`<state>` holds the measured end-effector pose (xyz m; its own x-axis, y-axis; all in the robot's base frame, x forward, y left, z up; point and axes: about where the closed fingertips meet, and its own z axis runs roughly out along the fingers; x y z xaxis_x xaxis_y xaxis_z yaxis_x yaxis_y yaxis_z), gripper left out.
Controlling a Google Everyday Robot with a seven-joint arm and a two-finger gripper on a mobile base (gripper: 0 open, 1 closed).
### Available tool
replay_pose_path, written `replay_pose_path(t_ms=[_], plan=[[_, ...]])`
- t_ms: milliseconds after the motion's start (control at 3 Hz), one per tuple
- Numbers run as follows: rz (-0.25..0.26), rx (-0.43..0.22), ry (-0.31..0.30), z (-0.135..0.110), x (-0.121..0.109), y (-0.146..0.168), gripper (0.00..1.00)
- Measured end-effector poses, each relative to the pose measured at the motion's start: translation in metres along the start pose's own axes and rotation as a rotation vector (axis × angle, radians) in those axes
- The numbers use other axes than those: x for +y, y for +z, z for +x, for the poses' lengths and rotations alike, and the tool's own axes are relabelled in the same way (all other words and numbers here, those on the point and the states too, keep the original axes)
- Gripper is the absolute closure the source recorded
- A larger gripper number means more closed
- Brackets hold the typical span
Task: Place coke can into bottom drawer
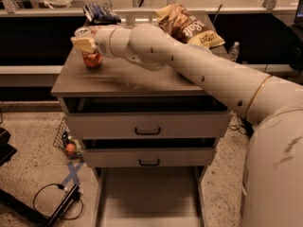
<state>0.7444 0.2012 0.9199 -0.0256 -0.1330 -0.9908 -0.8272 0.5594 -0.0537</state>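
Claw around the coke can at the tabletop's 10 o'clock corner, bottom drawer open below.

The arm (199, 67) reaches in from 4 o'clock across the grey tabletop (142, 82) and ends in the claw (85, 44), which has its fingers at the sides of the coke can (92, 59). Only the can's red lower part shows beneath it, and I cannot tell whether the claw is apart or clamped on the can. At 1 o'clock on the tabletop lies a brown chip bag (189, 25), and at 11 o'clock a dark blue bag (100, 13). Under the tabletop are two upper drawers with black handles (147, 131), each slightly ajar. Below them the bottom drawer (149, 197) is pulled out towards 6 o'clock, well apart from the can.
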Motion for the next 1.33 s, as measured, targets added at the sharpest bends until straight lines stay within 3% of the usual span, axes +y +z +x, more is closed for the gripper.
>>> replay_pose_path(t_ms=[333,667,1000,1333], plan=[[-0.005,-0.04,-0.05,-0.03,0.007,-0.031,1.0],[-0.005,-0.098,-0.085,-0.045,0.031,-0.095,1.0],[-0.035,-0.082,-0.078,-0.016,0.072,-0.13,1.0],[0.002,-0.001,-0.021,0.04,0.089,-0.179,1.0]])
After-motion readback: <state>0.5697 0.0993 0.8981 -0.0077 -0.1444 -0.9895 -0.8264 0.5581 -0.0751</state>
